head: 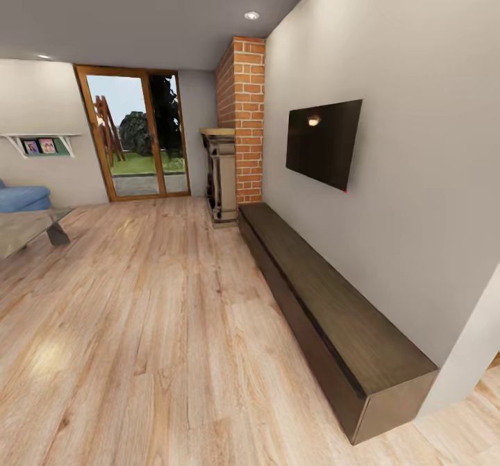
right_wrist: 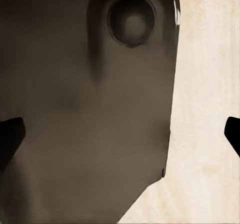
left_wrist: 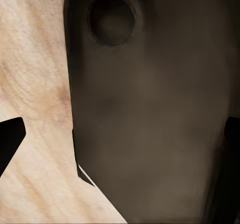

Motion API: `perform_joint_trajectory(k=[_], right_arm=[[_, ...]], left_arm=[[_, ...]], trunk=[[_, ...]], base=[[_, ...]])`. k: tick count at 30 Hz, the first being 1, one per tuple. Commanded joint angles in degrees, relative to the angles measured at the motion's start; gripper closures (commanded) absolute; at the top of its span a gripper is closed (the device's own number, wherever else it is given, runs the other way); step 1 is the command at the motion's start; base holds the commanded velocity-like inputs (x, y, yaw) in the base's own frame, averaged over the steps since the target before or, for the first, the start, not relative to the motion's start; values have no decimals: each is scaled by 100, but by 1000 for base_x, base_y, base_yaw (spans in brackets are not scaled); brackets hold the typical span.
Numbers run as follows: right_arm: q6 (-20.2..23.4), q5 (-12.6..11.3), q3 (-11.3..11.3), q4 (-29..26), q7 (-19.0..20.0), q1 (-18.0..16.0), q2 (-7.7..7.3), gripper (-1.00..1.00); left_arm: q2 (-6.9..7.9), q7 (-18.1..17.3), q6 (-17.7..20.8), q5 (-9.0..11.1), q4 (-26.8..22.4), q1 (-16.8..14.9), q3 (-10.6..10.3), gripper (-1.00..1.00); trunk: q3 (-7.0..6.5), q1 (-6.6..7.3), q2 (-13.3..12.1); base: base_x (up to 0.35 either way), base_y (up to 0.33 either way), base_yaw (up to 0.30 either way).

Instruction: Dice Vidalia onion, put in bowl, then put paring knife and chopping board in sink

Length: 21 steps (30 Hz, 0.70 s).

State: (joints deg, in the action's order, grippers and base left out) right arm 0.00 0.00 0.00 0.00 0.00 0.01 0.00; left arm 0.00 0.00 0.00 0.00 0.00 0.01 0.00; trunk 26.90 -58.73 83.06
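My left gripper (left_wrist: 120, 134) and right gripper (right_wrist: 120, 131): fingertips wide apart at frame edges, holding nothing, over a dark robot part (left_wrist: 150, 114) and wood floor (left_wrist: 35, 58). Head view adds a low dark bench (head: 333, 313), wall TV (head: 324, 143), brick column (head: 243, 119), glass door (head: 135, 132).

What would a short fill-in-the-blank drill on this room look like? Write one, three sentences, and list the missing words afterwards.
1. The dark television hangs on the wall above a long, low, dark ____.
2. The chimney column beside the fireplace is built of red ____.
3. The floor is laid in pale ____ planks.

Missing words: cabinet; brick; wooden
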Motion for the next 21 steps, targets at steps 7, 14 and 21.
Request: perform_joint_trajectory(k=[7,14,21], right_arm=[[9,-16,-5,-44,-6,-14,33,-100],[9,-19,0,-178,-8,-17,244,-100],[17,-33,-8,-184,-3,-18,255,-100]], left_arm=[[-5,-9,-9,-9,9,-1,9,-100],[39,-9,-9,-9,9,-1,9,-100],[48,-9,-9,10,9,-1,15,-100]], trunk=[[3,0,2],[3,0,2],[3,0,2]], base=[[0,0,0],[0,0,0],[0,0,0]])
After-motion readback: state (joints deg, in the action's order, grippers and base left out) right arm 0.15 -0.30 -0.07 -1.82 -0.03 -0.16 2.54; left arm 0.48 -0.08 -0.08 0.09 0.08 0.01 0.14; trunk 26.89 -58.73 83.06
